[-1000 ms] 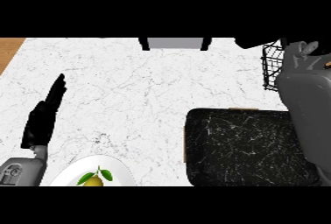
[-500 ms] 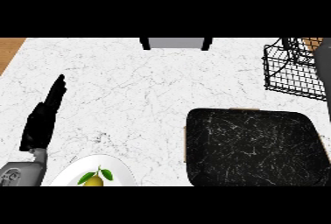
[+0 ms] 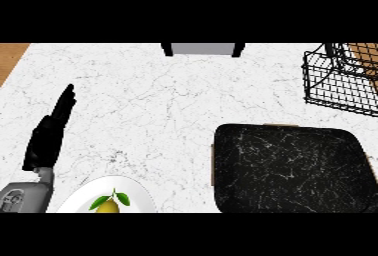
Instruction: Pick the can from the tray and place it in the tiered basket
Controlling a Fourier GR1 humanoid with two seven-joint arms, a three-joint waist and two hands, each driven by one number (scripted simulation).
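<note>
— White marbled surface fills most of the frame, with a strip of wood at the far upper left. What sits on it?

— At lower right, a dark marbled tray, square with rounded corners. Its face is bare black with pale veins. At upper right, a black wire basket, cut by the frame's right edge, with something brown showing through its wires at the top.

— And the can?

— I cannot find it. It is not on the tray, and whether it is inside the basket I cannot tell; the wires and the frame edge hide too much.

— Which hands show?

— Only the left hand, at the left of the frame, well apart from the tray. Its fingers are straight, pointing toward the upper edge, and it has hold of nothing. The grey forearm enters at lower left. The right hand shows nowhere.

— Anything else?

— A white plate at the lower edge, just beside the forearm, carrying a yellow fruit with green leaves. At top centre, a grey box with dark sides against the surface's far edge.
</note>
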